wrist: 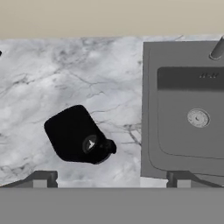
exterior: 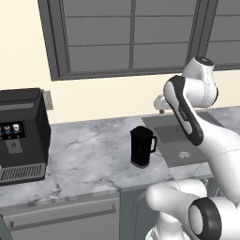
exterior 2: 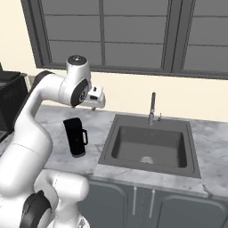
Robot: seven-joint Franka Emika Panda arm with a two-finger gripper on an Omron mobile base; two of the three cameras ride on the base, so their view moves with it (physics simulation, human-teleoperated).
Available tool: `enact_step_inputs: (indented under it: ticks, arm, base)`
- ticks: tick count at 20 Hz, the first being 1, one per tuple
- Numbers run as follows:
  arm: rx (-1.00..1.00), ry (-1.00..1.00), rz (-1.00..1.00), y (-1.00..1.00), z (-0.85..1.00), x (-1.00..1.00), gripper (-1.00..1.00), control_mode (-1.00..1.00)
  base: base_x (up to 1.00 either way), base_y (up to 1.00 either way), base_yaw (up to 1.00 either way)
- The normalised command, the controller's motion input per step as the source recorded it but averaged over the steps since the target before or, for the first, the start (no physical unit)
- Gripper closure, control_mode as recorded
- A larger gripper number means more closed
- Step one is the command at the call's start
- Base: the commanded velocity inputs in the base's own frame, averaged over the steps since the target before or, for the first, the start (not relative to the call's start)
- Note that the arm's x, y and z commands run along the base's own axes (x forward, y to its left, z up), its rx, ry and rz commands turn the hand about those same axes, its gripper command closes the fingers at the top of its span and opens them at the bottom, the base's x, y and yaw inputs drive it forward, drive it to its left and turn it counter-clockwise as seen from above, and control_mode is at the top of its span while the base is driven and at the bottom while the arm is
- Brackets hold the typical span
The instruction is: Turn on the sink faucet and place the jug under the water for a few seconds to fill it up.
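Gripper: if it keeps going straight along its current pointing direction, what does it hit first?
Probably the marble counter, just right of the jug and left of the sink. The open gripper points straight down; depth is unclear.

No legible text — coffee machine (exterior: 21,133) screen icons too small.

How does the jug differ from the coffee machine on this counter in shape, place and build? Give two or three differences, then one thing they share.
The jug is a slim, tall cylinder; the coffee machine is a larger, boxy block. The jug stands beside the sink, while the coffee machine sits at the counter's far end against the wall. The jug has a side loop handle; the coffee machine has a small lit panel on its front. Both are black and stand upright on the marble counter.
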Motion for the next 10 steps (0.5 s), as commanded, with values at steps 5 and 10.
enact_step_inputs:
  ticks: [5, 10]
  arm:
    - [0.00, 0.01, 0.00, 0.03, 0.00, 0.01, -1.00, -1.00]
    - [0.00, 0.05, 0.00, 0.00, 0.00, 0.01, -1.00, -1.00]
  base:
    - [0.00, 0.00, 0.00]
    - [0.00, 0.00, 0.00]
